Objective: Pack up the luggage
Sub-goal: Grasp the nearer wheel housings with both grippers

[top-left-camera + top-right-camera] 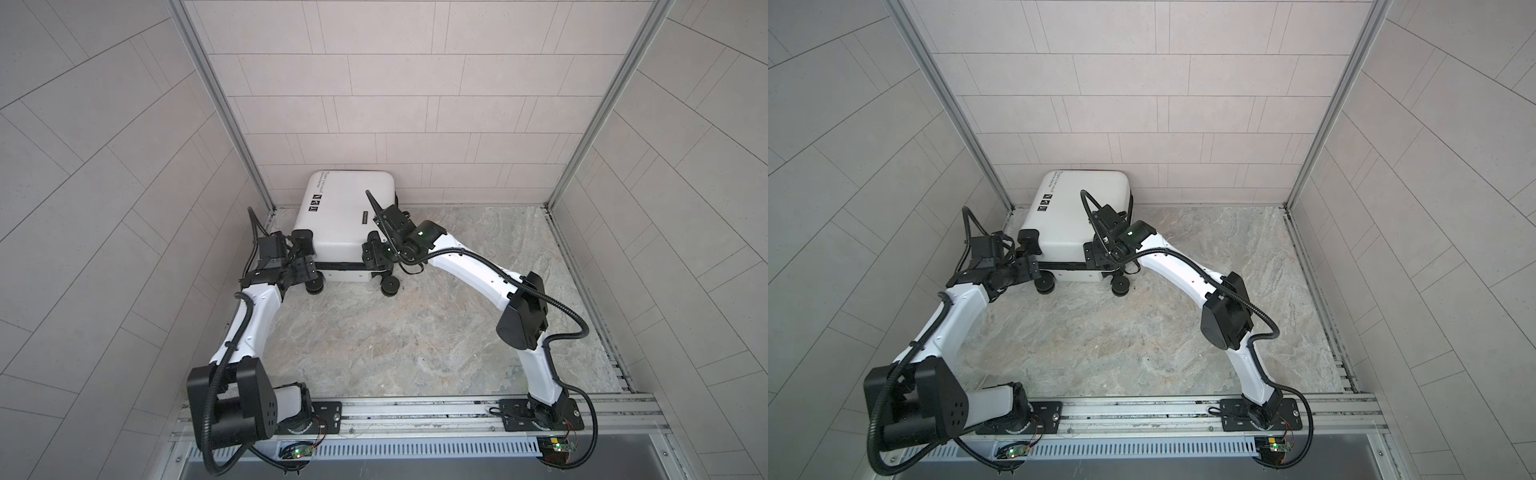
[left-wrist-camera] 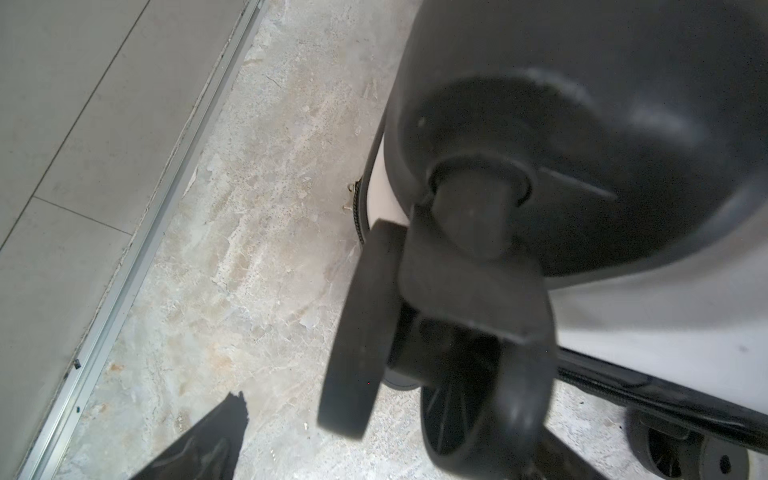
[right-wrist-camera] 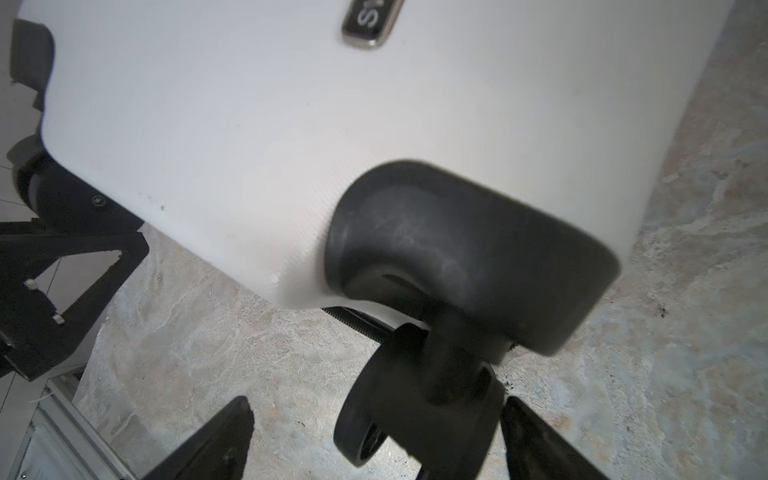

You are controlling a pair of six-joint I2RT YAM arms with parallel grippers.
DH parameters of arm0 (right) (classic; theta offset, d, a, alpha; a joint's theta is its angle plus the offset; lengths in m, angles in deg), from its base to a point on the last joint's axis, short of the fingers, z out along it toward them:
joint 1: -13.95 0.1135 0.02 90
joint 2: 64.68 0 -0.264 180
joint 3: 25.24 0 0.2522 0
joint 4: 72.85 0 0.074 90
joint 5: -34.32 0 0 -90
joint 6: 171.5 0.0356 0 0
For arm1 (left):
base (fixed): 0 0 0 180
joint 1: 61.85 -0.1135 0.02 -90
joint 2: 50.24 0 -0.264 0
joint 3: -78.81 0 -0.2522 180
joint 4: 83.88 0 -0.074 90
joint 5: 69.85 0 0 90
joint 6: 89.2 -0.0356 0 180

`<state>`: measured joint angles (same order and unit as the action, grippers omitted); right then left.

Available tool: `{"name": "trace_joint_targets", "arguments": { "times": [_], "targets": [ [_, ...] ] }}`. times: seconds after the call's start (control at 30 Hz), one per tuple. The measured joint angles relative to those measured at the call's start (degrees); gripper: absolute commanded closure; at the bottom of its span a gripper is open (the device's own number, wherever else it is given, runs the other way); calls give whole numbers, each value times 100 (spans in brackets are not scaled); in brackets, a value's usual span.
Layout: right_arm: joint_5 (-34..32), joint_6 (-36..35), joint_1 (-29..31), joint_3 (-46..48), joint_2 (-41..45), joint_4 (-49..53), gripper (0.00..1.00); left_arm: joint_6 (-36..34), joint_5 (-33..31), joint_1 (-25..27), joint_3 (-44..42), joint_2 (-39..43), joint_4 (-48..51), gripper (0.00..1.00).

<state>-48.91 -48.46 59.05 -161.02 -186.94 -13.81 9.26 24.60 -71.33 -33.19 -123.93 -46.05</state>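
Surface (image 1: 415,332) of marbled stone carries the closed white luggage (image 1: 345,216); you see it lying flat in the far left corner against the back wall (image 1: 395,104), wheels toward the arm bases. Your left gripper (image 1: 307,270) and right gripper (image 1: 374,259) sit at its two near corners. Both have jaws spread wide, the right astride a black spinner wheel (image 3: 374,419), clamping nothing.

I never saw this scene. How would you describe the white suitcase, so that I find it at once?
Go to the far left corner of the marble-patterned tabletop, under the tiled back wall. There lies a small white hard-shell suitcase, its black spinner wheels facing the robot. Unlike the white-and-black robot arms at its sides, it carries black lettering and three square black stickers on top.
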Motion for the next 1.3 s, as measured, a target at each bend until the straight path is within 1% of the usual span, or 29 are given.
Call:
{"name": "trace_joint_targets", "arguments": {
  "times": [0.1, 0.2, 0.27, 0.5, 0.7, 0.77, 0.87, 0.93, 1.1, 1.3],
  "targets": [
    [-68, 2, 0, -254, -223, 114, 10, -83, 37, -2, 109, -90, -133, 8],
    [-129, 20, 2, -437, -378, 219, 14, -181, 177, 0, 151, -92, -317, 17],
    [-170, 22, 2, -525, -452, 267, 18, -256, 273, 0, 190, -116, -387, 22],
    [-273, 39, 2, -586, -494, 358, 34, -426, 551, 0, 365, -446, -415, 36],
    [-428, 131, -7, -586, -494, 444, 54, -470, 662, 28, 369, -592, -374, 58],
    [-555, 278, -31, -586, -494, 417, 61, -599, 629, 50, 382, -599, -313, 67],
    [-634, 293, -90, -494, -452, 367, 69, -619, 450, 214, 481, -599, -116, 78],
    [-695, 293, -98, -350, -367, 289, 73, -614, 291, 323, 514, -599, -17, 82],
    [-811, 262, -162, 275, 20, -59, 76, -546, -76, 647, 522, -507, 179, 87],
    [-833, 98, -341, 1346, 748, -420, 79, -177, -487, 1329, 269, -129, 396, 92]
  ]
}}
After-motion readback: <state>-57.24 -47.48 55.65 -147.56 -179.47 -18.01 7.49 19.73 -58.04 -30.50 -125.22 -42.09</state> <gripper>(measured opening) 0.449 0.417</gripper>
